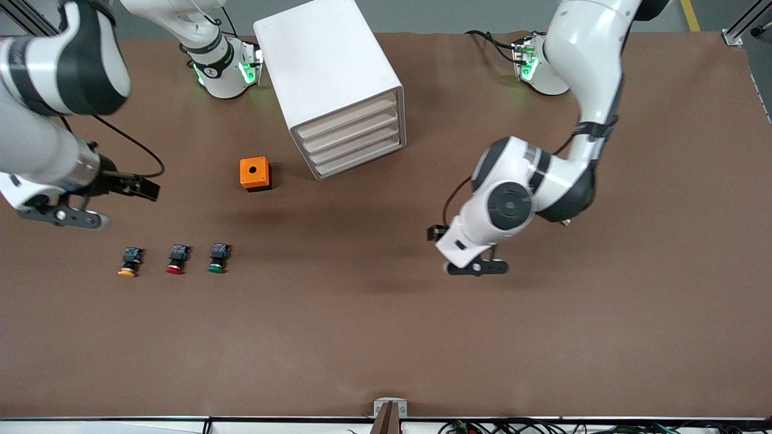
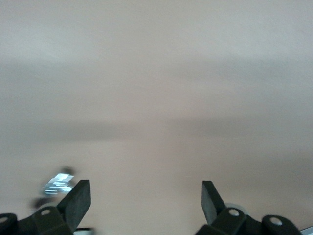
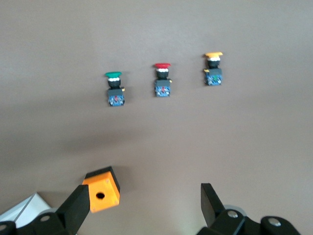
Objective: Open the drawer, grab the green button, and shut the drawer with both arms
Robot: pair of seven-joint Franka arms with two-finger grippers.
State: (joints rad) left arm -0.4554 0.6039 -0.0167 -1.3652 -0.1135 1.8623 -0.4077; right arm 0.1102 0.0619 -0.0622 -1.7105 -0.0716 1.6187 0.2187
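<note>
Cabinet: I see the tall white cabinet [image 1: 329,72] near the bench edge where the arm bases stand, about midway along it, with all four cream fronts flush; nothing is pulled out.

Drawer: the drawer [image 1: 348,119] I want is shut. I judge it light and free-sliding, but the front is smooth with no knob I can make out, so I would hook a fingertip under the lip of the front and not pinch it. The cabinet may skid if I pull hard.

Button: the green-capped button [image 1: 218,258] lies on the bare bench toward the right arm's end, the last of a row with the red-capped button [image 1: 176,259] and the yellow-orange-capped button [image 1: 129,262]; the three are near one another, not touching.

Button handling: I judge it small, light, rigid plastic that rolls on its round cap. I would close on the flat black body, across its sides.

Orange box: the small orange box [image 1: 254,173] sits between the row and the cabinet.

Right gripper: my right gripper [image 3: 142,200] hangs high over the bench top toward the right arm's end, jaws spread wide, holding nothing.

Left gripper: my left gripper [image 2: 145,198] is over bare bench toward the left arm's end, fingers wide apart, empty.

Progress: nothing begun yet, by my reading.
</note>
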